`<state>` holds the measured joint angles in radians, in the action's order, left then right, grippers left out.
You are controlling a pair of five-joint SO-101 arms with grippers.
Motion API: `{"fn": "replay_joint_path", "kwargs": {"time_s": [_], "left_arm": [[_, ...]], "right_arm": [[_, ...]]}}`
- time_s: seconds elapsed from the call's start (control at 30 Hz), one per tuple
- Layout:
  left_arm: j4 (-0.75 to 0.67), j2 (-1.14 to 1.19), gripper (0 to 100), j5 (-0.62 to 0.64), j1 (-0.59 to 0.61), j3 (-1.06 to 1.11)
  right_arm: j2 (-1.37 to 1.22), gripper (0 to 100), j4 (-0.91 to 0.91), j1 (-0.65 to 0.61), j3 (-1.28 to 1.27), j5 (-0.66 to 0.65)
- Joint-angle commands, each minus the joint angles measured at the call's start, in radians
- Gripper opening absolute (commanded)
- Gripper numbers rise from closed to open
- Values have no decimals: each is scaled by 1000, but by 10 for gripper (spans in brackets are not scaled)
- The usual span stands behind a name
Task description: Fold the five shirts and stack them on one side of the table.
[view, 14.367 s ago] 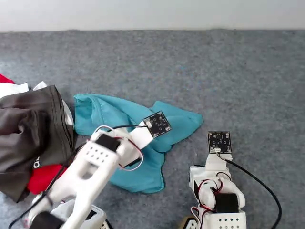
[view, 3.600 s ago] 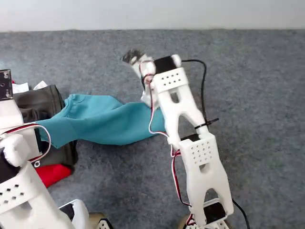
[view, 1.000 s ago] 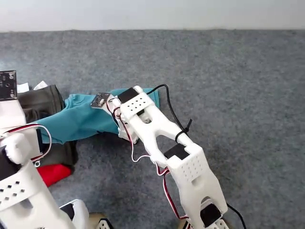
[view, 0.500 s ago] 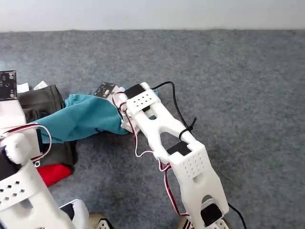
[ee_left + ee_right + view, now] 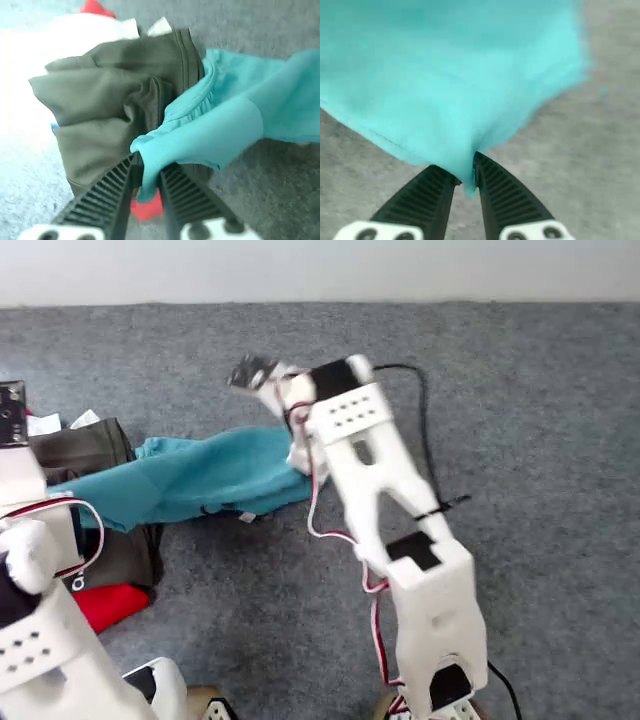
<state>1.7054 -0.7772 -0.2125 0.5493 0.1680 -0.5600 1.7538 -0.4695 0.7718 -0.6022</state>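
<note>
We see the teal shirt (image 5: 190,480) stretched into a long, wrinkled band above the bench (image 5: 520,420). Our left end effector (image 5: 147,180) pinches its end over the dark shirt (image 5: 80,455), and the right end effector (image 5: 465,180) pinches the end farthest from it.

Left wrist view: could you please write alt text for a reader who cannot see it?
The left gripper is shut on a fold of the teal shirt, which stretches away over the grey table. Beside it lies a crumpled dark olive shirt, with red cloth and white cloth past it.
</note>
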Motion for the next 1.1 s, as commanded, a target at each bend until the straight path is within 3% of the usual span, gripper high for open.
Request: {"fn": "replay_joint_path", "kwargs": {"time_s": [0.0,0.27,0.57,0.83,1.07], "left_arm": [[-29,-2,17,-9,2,-134],[-133,-5,17,-9,-15,-309],[-258,2,15,-127,-272,-489],[-528,3,15,-308,-311,-533],[-749,-6,15,-396,-311,-544]], "right_arm": [[216,8,42,48,40,-63],[585,8,39,165,44,-189],[952,8,-73,278,44,-358],[1130,8,-259,467,44,-529],[1210,8,-278,604,44,-534]]}}
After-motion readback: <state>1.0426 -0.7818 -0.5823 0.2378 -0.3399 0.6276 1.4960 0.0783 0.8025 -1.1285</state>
